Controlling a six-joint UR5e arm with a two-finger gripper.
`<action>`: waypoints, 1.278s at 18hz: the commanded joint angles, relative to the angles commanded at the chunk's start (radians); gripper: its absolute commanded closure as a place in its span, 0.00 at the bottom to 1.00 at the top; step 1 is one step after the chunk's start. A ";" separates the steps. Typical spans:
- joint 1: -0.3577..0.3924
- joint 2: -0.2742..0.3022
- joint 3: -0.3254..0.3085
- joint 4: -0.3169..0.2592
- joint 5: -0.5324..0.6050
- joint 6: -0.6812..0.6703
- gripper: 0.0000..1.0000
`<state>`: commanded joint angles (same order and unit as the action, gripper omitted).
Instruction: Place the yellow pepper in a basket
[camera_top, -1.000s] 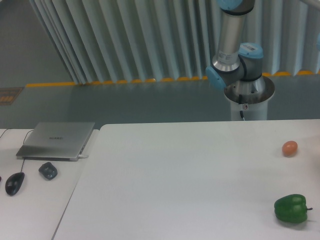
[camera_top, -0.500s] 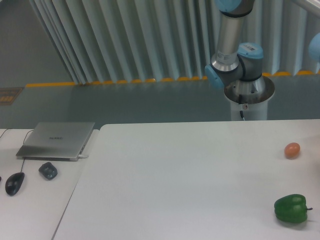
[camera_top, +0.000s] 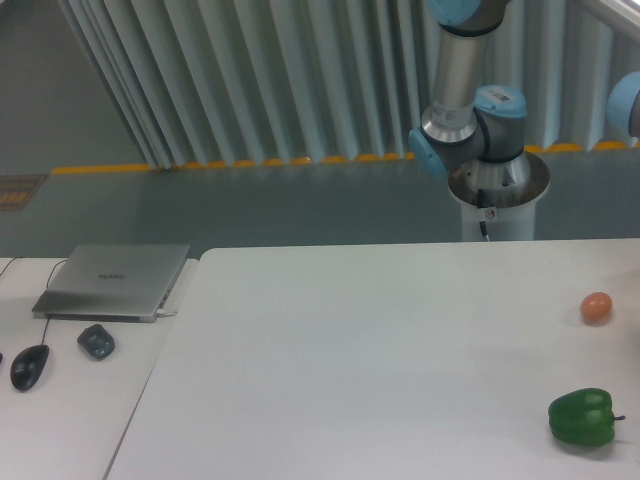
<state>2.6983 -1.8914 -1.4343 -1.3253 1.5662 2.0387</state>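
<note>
Presently on bench: green pepper, orange-pink ball. Yellow pepper, basket: out of view. Pincer: out of view, state unknown. Risk: green pepper grabbed by mistake; ball may roll.

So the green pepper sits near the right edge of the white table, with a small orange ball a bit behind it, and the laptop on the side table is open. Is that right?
Not quite. The laptop is closed, lying flat, as the camera view shows. The rest holds: the green pepper sits near the right edge of the white table, with the small orange ball a bit behind it.
</note>
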 joint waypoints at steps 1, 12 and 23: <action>0.000 0.000 0.000 0.000 0.000 0.000 0.00; -0.044 -0.005 0.003 0.002 0.034 -0.280 0.00; -0.061 -0.012 -0.002 0.000 0.029 -0.351 0.00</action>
<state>2.6369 -1.9037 -1.4358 -1.3253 1.5953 1.6874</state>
